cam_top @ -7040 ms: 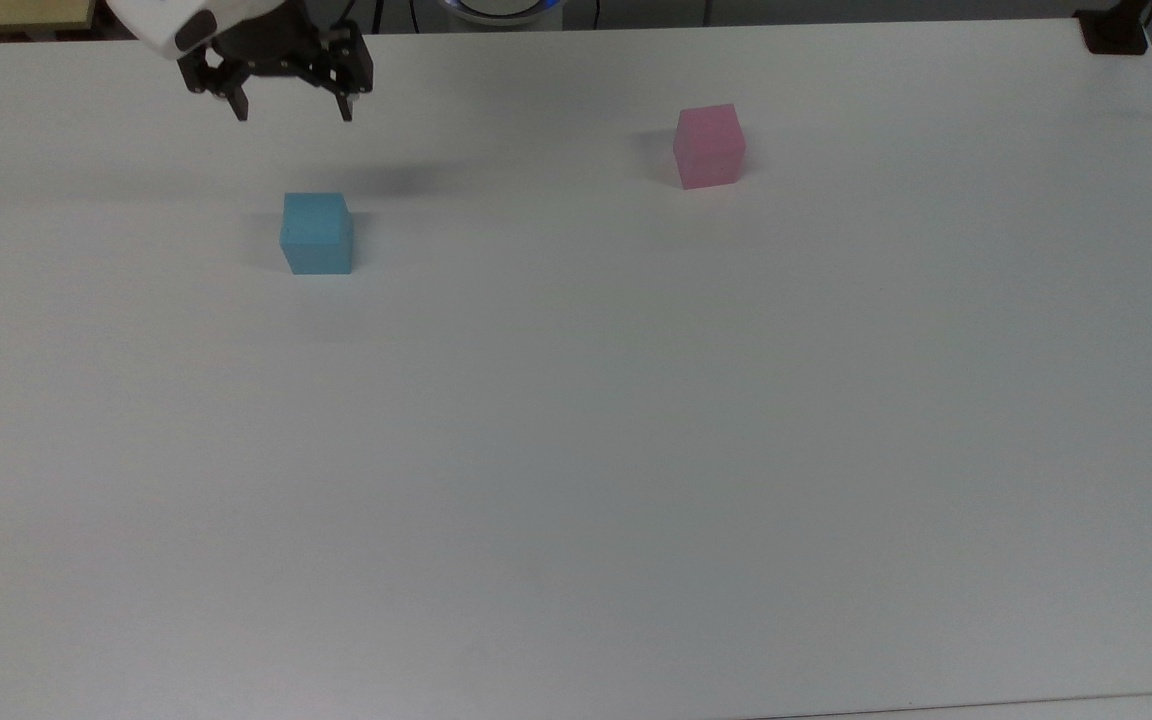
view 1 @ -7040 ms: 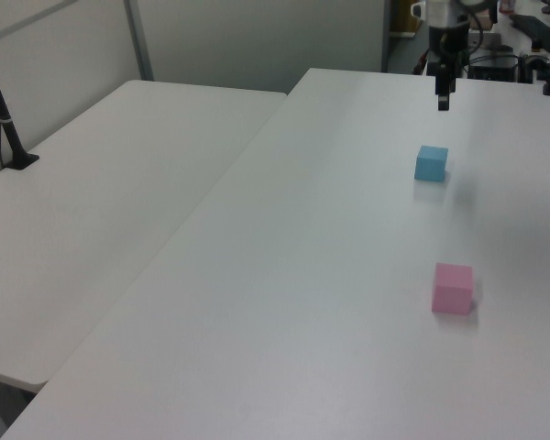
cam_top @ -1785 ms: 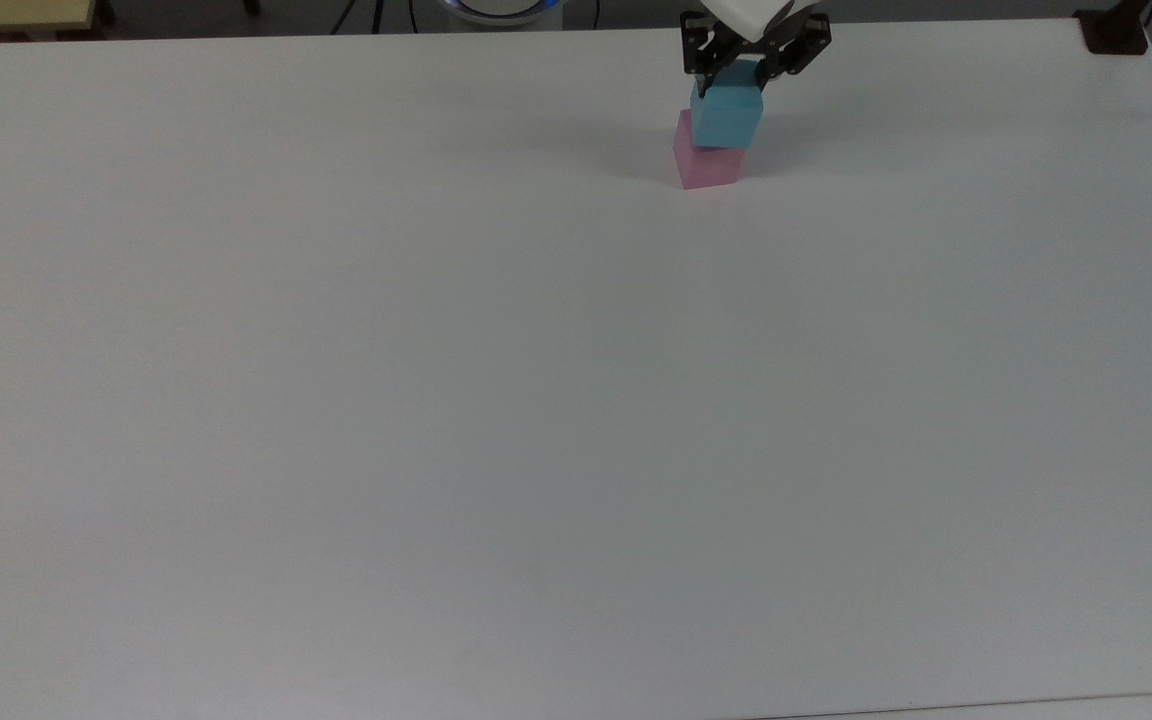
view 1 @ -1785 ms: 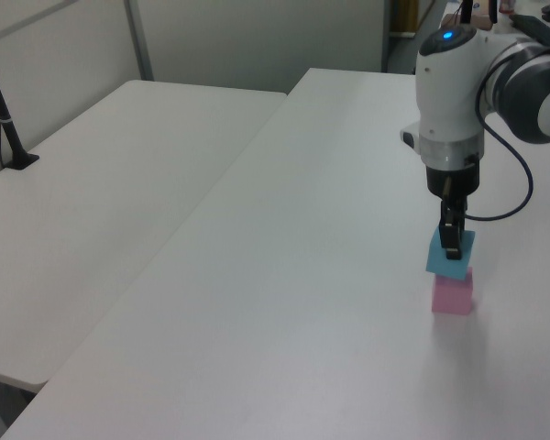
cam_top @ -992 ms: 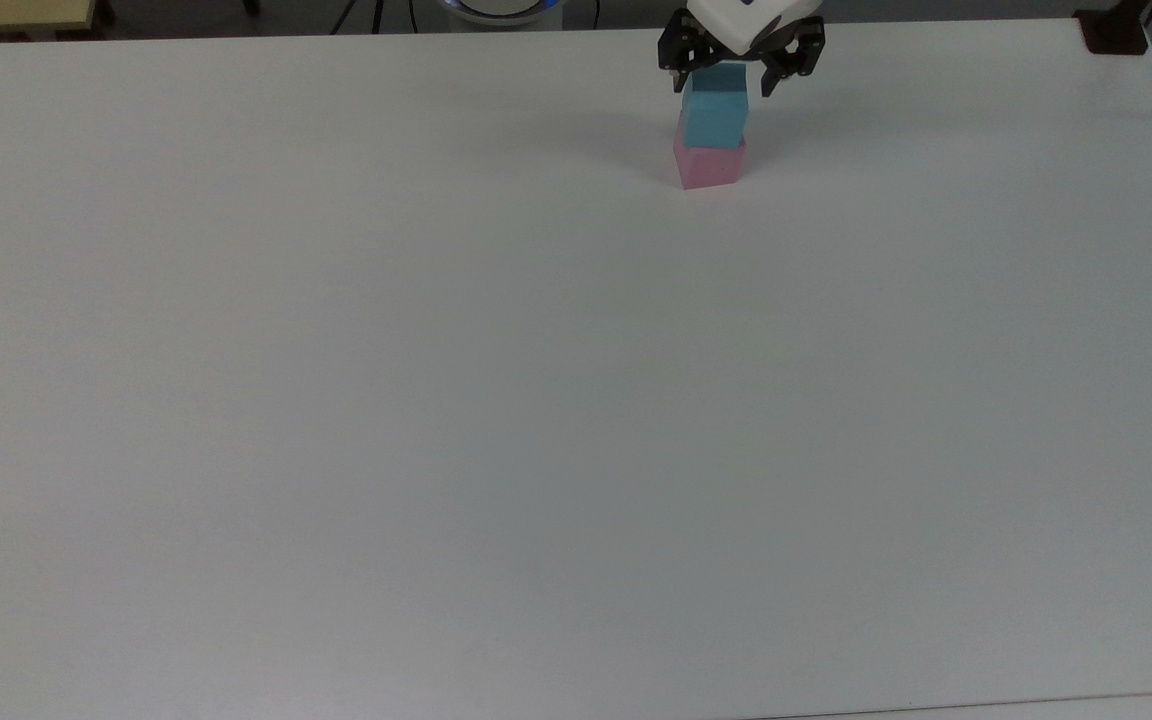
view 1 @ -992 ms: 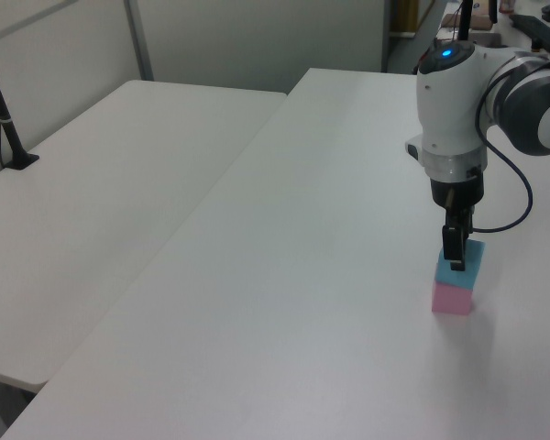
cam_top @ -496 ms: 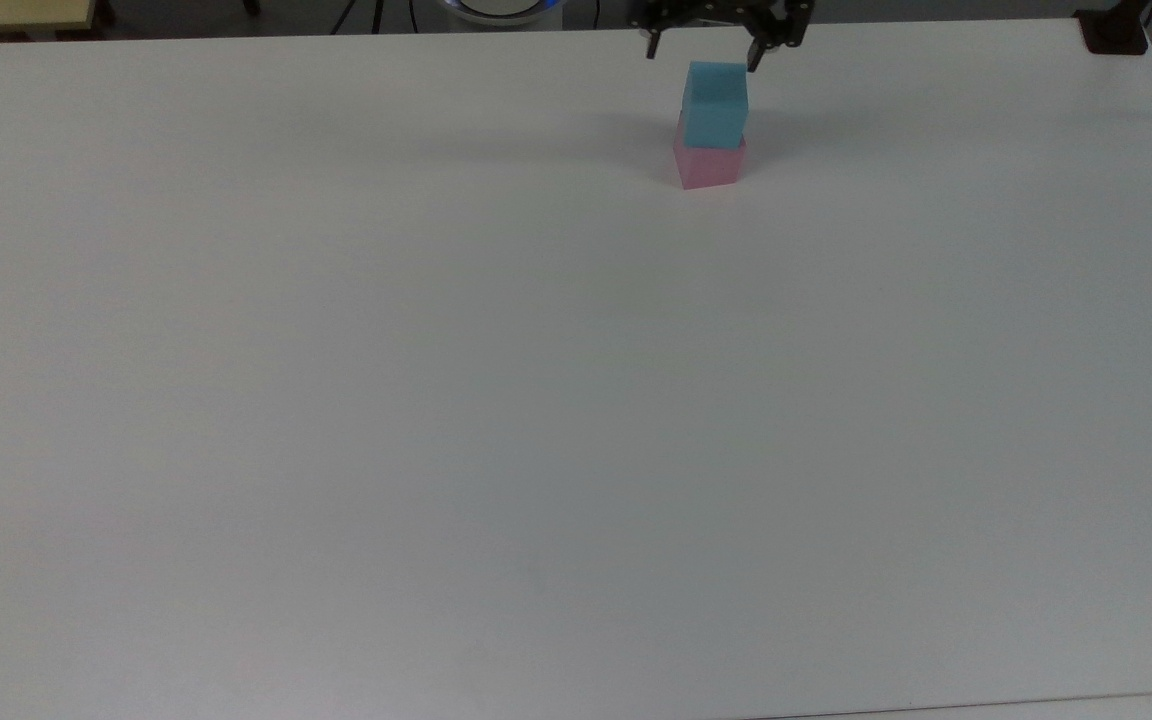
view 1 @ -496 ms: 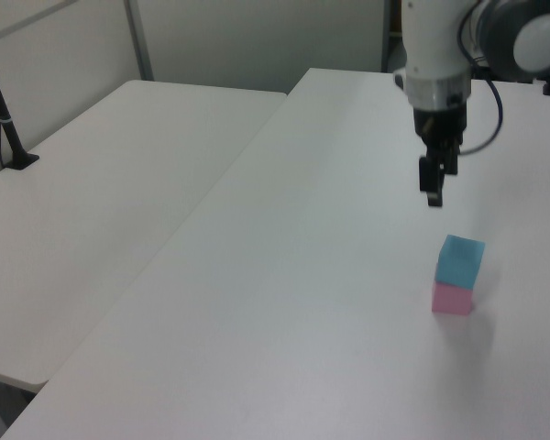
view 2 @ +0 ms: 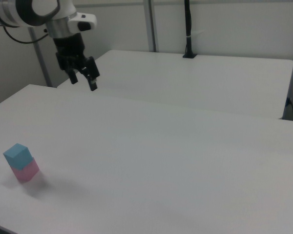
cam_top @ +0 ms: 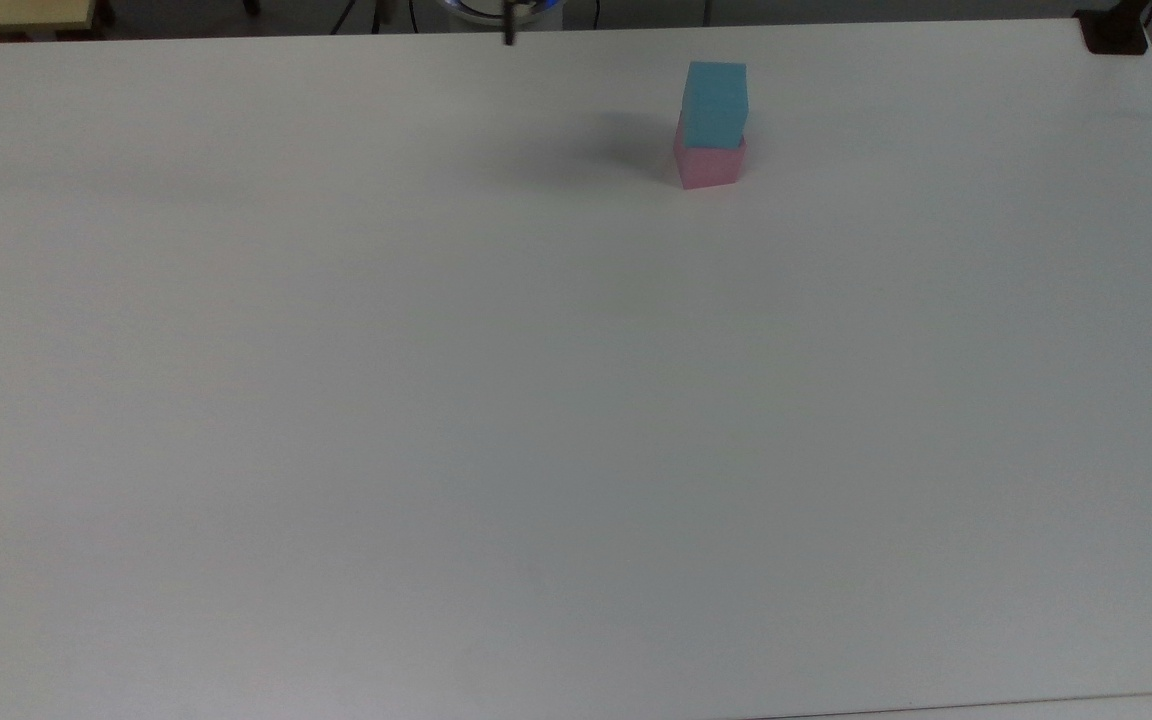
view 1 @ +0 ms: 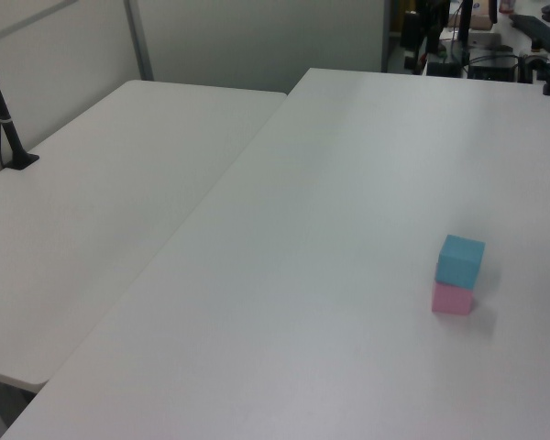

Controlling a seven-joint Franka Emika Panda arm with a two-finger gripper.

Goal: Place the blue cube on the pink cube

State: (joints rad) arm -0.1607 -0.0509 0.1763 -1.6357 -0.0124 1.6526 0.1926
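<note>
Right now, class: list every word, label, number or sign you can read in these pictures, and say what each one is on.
None: no readable text.
Blue cube: plain faces, no marks.
Pink cube: plain faces, no marks.
Table: bare white top, no writing.
Hand and arm: no lettering that can be made out.

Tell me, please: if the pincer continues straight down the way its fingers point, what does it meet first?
Probably bare white table top. The open pincer points down, apart from the sky-blue cube stacked on the pale pink cube; depth is uncertain.
</note>
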